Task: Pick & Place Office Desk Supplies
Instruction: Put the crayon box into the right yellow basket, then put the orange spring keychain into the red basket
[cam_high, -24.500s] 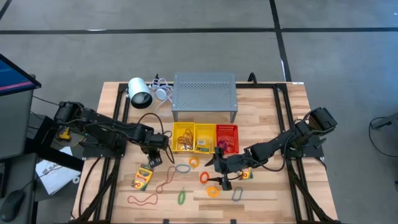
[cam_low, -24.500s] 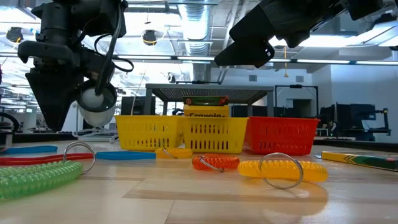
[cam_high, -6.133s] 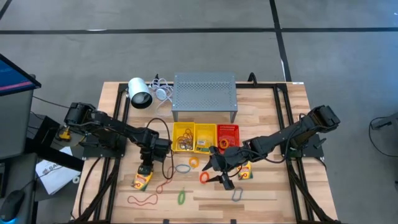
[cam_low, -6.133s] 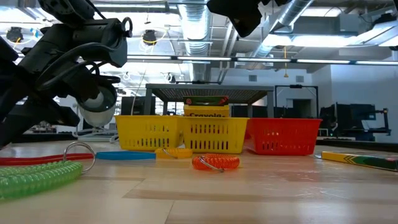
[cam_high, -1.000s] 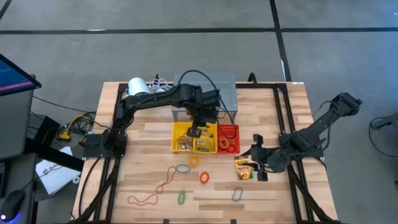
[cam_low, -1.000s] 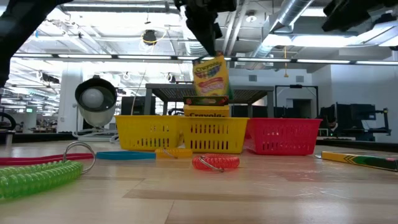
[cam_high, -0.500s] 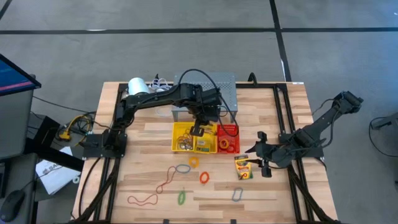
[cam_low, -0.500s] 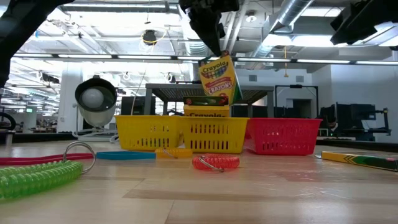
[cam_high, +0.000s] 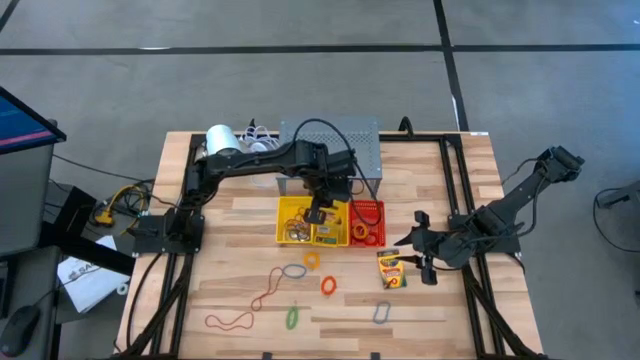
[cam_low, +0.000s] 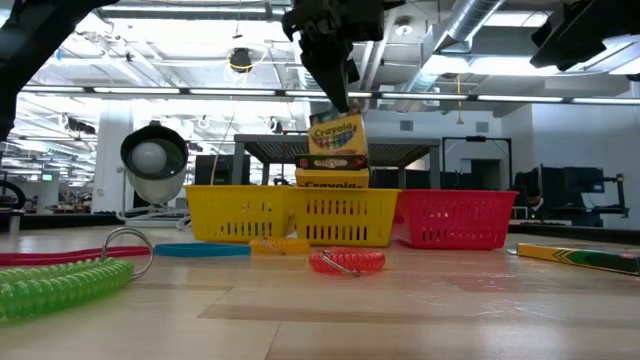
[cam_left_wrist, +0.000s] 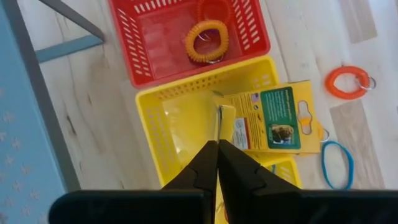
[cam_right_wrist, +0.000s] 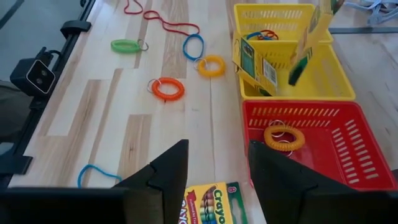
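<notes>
1. Closest to you on the table (cam_high: 440, 318) lie a blue rubber band, a green ring (cam_high: 292, 317) and a red rubber band (cam_high: 229, 321).
2. A bit farther back are an orange ring (cam_high: 327, 285), a blue ring (cam_high: 293, 270) and a yellow ring (cam_high: 312, 261).
3. The second crayon box (cam_high: 392, 268) lies flat on the table, to the right of those rings.
4. Your right tool (cam_high: 415, 250) hangs just beside that box. Its two fingers are apart and it holds nothing.
5. Behind the rings, three baskets stand in a row: two yellow ones, then a red basket (cam_high: 366, 203) with rings inside.
6. Your left tool (cam_low: 338, 105) is over the middle yellow basket (cam_left_wrist: 155, 124). It is pinched tight on the top edge of the crayon box (cam_low: 337, 135).
7. That box hangs tilted, its bottom down in the middle basket, right on top of another box that is in there.
8. Farthest back are the grey stand (cam_high: 329, 150) and the white lamp (cam_high: 222, 140).
</notes>
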